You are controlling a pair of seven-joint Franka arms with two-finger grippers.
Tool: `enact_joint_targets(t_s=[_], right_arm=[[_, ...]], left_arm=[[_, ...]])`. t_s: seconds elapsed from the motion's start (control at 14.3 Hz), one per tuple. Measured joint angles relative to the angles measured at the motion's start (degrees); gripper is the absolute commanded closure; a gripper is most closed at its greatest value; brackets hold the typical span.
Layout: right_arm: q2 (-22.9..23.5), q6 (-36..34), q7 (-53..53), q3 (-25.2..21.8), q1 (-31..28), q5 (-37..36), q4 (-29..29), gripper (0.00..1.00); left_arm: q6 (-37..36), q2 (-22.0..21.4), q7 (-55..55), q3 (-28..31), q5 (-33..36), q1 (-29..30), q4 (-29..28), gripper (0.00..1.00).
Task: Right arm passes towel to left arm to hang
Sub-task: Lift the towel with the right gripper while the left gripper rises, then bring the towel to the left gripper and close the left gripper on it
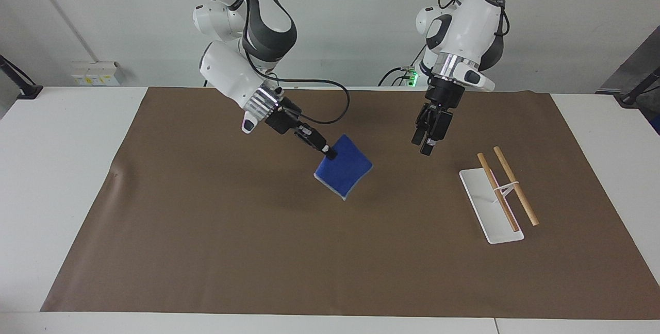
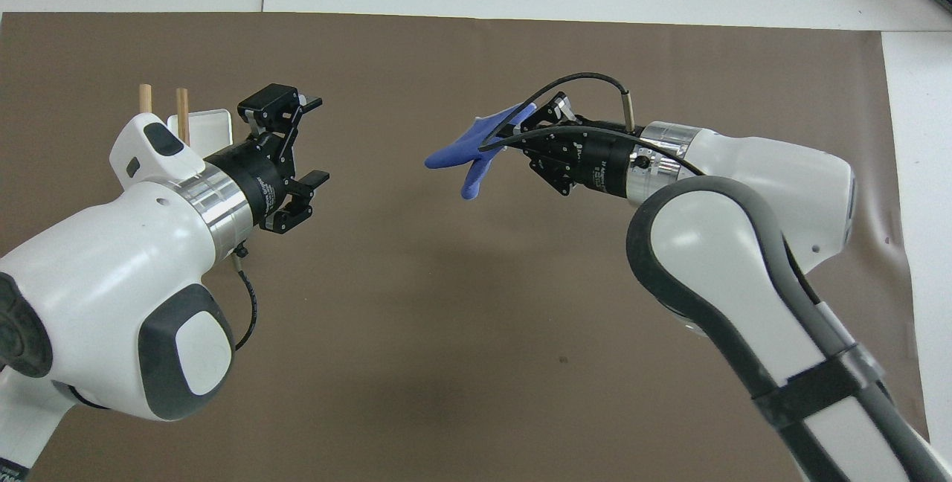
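Note:
The blue towel point(image 1: 344, 172) point(image 2: 471, 150) hangs in the air over the middle of the brown mat point(image 1: 289, 251). My right gripper point(image 1: 330, 154) point(image 2: 518, 126) is shut on its upper corner, and the cloth droops below the fingertips. My left gripper point(image 1: 424, 147) point(image 2: 316, 141) hovers open over the mat between the towel and the rack, pointing down and toward the towel, a short gap away from it. Nothing is between its fingers.
A white rack point(image 1: 491, 206) point(image 2: 204, 125) with two wooden bars point(image 1: 514, 184) stands on the mat toward the left arm's end of the table. White tabletop point(image 1: 62, 169) surrounds the mat.

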Motion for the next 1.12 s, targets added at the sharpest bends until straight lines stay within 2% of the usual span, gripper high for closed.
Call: enact_joint_targets(t_s=[0.28, 0.7, 0.84, 0.98, 1.05, 1.12], right_arm=[[0.5, 1.6, 0.0, 0.0, 1.9, 7.6, 0.0, 1.0], [0.5, 3.1, 0.0, 0.0, 3.2, 12.3, 0.1, 1.0], [0.5, 3.1, -0.1, 0.0, 3.5, 15.4, 0.1, 1.0], [0.5, 3.2, -0.1, 0.0, 3.7, 16.7, 0.1, 1.0], [0.5, 3.4, -0.1, 0.0, 3.8, 18.3, 0.1, 1.0], [0.5, 4.1, -0.1, 0.0, 4.0, 20.1, 0.2, 1.0]], left_arm=[[6.7, 5.9, -0.2, -2.8, 0.0, 0.0, 0.1, 0.0], [8.0, 6.7, -0.3, -3.4, 0.0, 0.0, 0.1, 0.0], [8.1, 6.7, -0.3, -3.4, 0.0, 0.0, 0.1, 0.37], [8.1, 6.7, -0.6, -3.4, 0.0, 0.0, 0.1, 0.62], [8.1, 6.7, -0.8, -3.4, 0.0, 0.0, 0.1, 0.71], [8.1, 6.7, -1.0, -3.4, 0.0, 0.0, 0.1, 0.86]])
